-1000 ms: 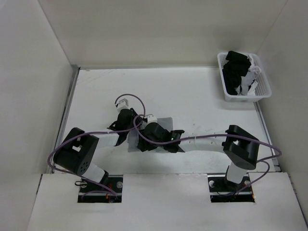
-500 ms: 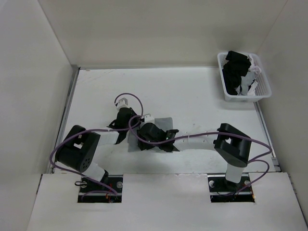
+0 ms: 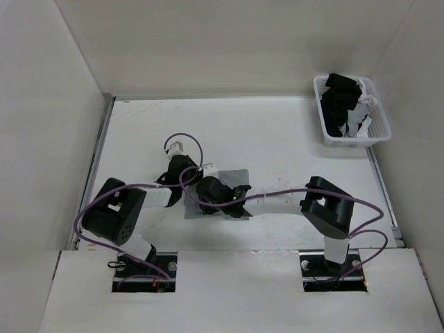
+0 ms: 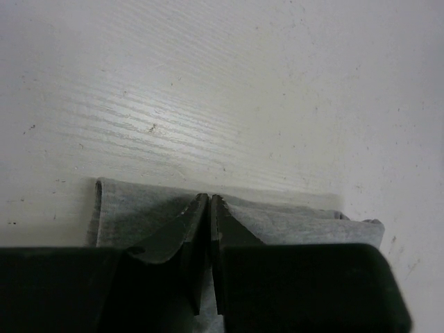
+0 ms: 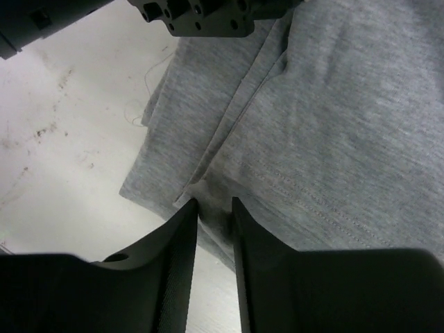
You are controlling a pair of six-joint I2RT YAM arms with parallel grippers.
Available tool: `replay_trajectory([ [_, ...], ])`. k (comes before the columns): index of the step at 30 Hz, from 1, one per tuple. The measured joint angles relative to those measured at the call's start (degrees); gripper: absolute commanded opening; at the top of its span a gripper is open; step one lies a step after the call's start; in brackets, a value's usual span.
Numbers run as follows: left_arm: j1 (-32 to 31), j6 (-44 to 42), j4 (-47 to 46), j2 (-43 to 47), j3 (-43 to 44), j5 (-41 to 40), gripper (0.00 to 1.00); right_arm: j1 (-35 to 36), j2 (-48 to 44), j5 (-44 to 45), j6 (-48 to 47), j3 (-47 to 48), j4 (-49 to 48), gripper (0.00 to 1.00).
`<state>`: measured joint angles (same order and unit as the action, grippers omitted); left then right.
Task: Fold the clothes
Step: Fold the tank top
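1. Top view: the grey tank top [image 3: 236,176] is seen lying flat on the white tabletop [image 3: 277,132], approx. mid-table. It is mostly hidden under the left arm [image 3: 149,198] & right arm [image 3: 277,203], which meet over it. A white basket [image 3: 380,132] w/ black garments [image 3: 336,104] & white cloth pieces [image 3: 361,123] is set at the far right corner, well apart.
2. Left wrist view: the left end effector [image 4: 209,202] is seen clenched, w/ only a thin slit btwn its fingers [image 4: 177,229]. Its tips are down at the tank top's edge. Whether fabric is nipped cannot be told.
3. Right wrist view: the right end effector [image 5: 214,207] is seen part-released, w/ a narrow gap btwn the fingers. Its tips are placed at a corner of the tank top, near a stitched hem [image 5: 305,201]; fabric shows in the gap, unclamped.
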<state>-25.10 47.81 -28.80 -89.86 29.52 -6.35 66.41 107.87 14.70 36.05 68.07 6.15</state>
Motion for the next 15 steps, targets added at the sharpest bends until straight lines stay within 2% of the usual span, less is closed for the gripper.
replay_trajectory([
  [2, 0.2, 0.31, -0.07, -0.04, 0.0, 0.46, 0.04, 0.0, 0.0, -0.39, -0.02, 0.0, -0.11, 0.31],
  [4, 0.52, 0.61, -0.15, -0.04, 0.0, 0.98, 0.04, 0.0, 0.0, -0.98, -0.09, 0.0, -0.15, 0.41],
  [5, 0.74, 0.76, -0.15, -0.04, 0.0, 1.33, 0.04, 0.0, 0.0, -1.25, -0.15, 0.0, -0.17, 0.38],
  [8, 1.36, 1.18, -0.17, -0.04, 0.0, 2.27, 0.03, 0.0, 0.0, -2.43, -0.66, 0.0, -0.17, 0.1],
  [9, 1.46, 1.31, -0.17, -0.04, 0.0, 2.45, 0.03, 0.0, 0.0, -2.78, -0.63, 0.0, -0.2, 0.05],
  [15, 1.6, 1.84, -0.02, 0.52, 0.0, 3.56, 0.02, 0.22, -1.42, -2.05, -0.28, -0.46, 0.0, 0.02],
])
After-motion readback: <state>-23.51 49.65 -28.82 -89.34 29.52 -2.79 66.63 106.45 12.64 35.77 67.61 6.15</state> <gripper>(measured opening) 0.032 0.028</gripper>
